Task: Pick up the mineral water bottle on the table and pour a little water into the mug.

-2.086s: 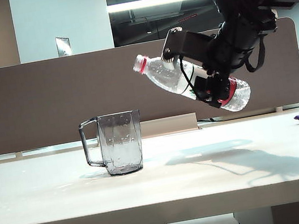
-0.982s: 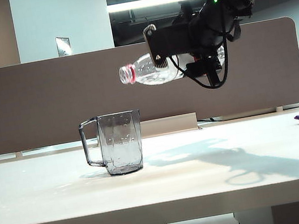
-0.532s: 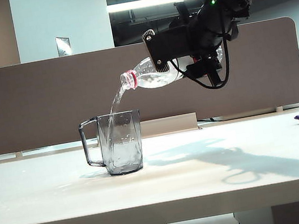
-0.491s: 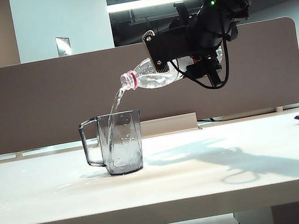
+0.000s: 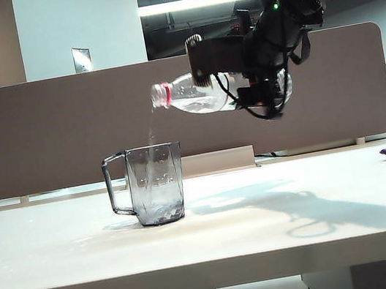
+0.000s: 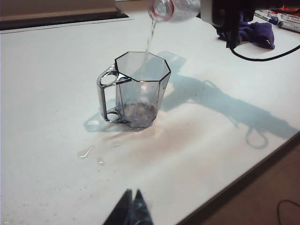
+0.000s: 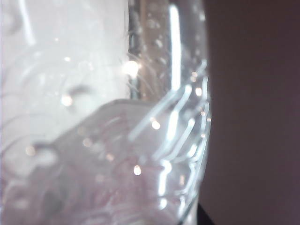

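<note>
Within the right end effector, the mineral water bottle, level.

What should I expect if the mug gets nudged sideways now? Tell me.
The mug probably slides easily: thin clear plastic, little water inside, droplets beside it. Its taper and handle may favour tipping. The right claw holds the bottle; the left claw rests shut.

A long ceiling lamp glows bright white far behind. Light from above throws a dark arm shadow on the pale desk, right of the mug. The exterior view is sharp. The right wrist view is all blur and white glare through the bottle, with tiny sparkles, dark on one side
</note>
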{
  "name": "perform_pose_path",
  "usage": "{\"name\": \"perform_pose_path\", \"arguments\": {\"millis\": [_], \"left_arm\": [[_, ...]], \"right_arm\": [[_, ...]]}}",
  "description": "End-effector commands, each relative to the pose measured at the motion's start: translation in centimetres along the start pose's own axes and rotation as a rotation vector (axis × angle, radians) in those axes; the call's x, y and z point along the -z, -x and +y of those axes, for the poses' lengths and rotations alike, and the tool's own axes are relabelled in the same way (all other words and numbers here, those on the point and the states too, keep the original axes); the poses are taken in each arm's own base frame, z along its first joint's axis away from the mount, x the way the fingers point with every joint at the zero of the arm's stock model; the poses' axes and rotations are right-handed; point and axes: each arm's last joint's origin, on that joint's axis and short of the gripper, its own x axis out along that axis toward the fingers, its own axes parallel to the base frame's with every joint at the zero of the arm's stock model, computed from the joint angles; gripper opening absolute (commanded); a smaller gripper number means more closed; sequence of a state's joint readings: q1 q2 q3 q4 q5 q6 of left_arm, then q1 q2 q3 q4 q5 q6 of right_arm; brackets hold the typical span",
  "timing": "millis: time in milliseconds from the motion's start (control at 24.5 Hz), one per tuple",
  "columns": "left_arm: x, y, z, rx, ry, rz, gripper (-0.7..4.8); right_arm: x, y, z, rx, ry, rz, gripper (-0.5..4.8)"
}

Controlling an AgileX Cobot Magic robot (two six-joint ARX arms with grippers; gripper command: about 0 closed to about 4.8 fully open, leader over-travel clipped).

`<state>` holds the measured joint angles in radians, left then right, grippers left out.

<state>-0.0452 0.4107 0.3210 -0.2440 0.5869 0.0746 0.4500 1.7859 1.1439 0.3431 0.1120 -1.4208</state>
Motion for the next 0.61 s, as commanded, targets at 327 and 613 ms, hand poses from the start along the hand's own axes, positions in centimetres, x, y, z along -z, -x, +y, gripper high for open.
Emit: {"name": "perform_pose_path", "arguments": {"millis": [327, 613], "left_arm": [[-0.2, 0.0, 0.0, -0.001, -0.013, -0.014, -0.05], [-0.2, 0.0, 0.0, -0.001, -0.013, -0.014, -0.05]], "right_arm": [[-0.4, 0.1, -0.3, -0.054, -0.788, -0.118, 2.61], [-0.3, 0.7, 2.1, -0.096, -1.191, -0.238, 2.61]]}}
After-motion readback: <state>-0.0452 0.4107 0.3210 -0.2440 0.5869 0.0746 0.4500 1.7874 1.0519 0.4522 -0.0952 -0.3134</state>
